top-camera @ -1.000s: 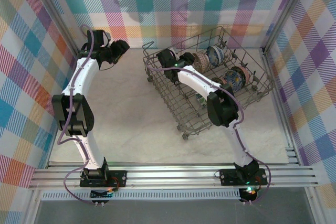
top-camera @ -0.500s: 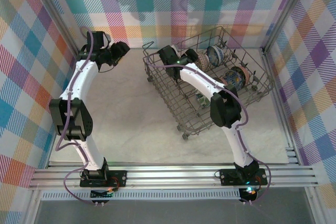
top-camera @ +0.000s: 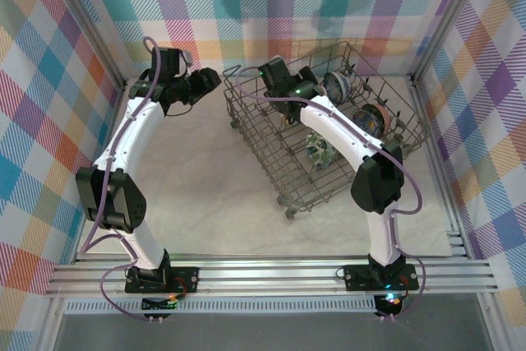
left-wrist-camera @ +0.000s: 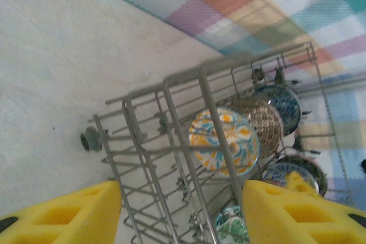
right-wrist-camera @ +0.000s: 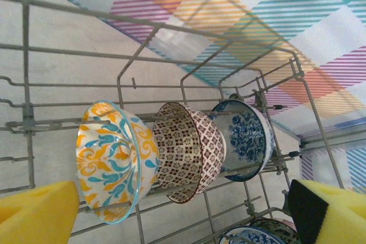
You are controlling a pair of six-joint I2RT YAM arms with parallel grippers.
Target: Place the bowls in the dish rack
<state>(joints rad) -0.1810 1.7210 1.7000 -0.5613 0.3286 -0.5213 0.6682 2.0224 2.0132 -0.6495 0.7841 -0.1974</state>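
Grey metal wire dish rack (top-camera: 271,141), square and wide, sits toward the far right corner of the white bench (top-camera: 205,178), turned at an angle to the bench edges. Along the rack's far side three small ceramic bowls stand on edge in a row between the upright tines: an orange-and-teal bowl (right-wrist-camera: 114,161), a brown-and-white lattice bowl (right-wrist-camera: 191,150) and a blue-and-white flowered bowl (right-wrist-camera: 243,138). Whether neighbours touch or merely overlap cannot be told. A fourth bowl with blue patterning (right-wrist-camera: 257,235) is cut off by the lower picture edge, so its pose is unclear. A green-and-white bowl (top-camera: 319,151) lies nearer the rack's middle, partly behind the right arm (top-camera: 345,133), which crosses the rack from above and covers much of the row.

The right tool (right-wrist-camera: 183,210) hangs above the rack near the orange-and-teal bowl, its yellow pads (right-wrist-camera: 37,212) spread wide and empty, both cropped at the bottom edge. The left tool (left-wrist-camera: 180,198) hovers just outside the rack's far left corner, pads apart, gripping nothing; its view of the bowls is soft and blurred.
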